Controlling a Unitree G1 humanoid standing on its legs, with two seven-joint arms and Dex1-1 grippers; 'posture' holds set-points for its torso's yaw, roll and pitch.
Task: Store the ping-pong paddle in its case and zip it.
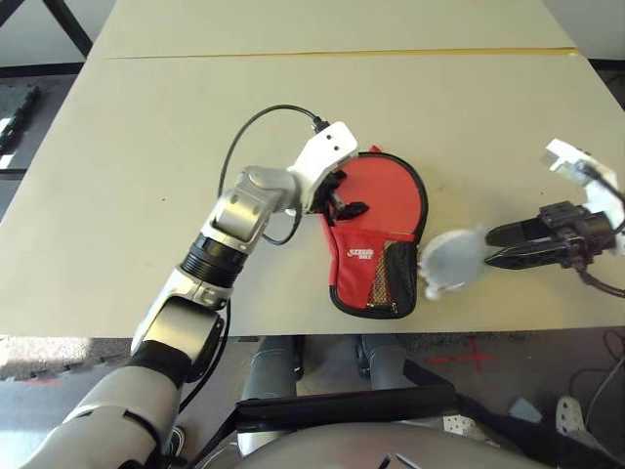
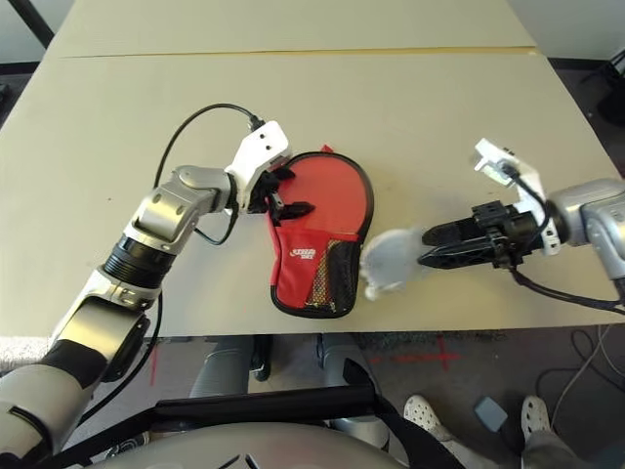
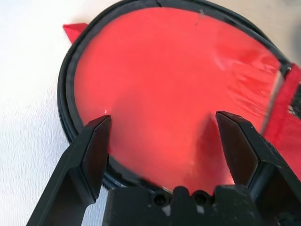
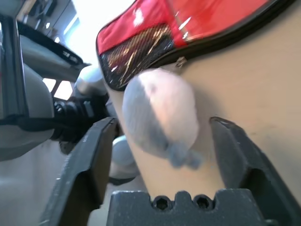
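Here, left hand spread wide over the case.

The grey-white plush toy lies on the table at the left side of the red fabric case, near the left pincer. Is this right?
Not quite: the grey-white plush toy lies at the right side of the red fabric case, before the right pincer, as the left eye view shows.

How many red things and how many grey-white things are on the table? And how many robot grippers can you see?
Red things: 1, the case
Grey-white things: 1, the plush toy
Grippers: 2, the left gripper and the right gripper
Total: 4
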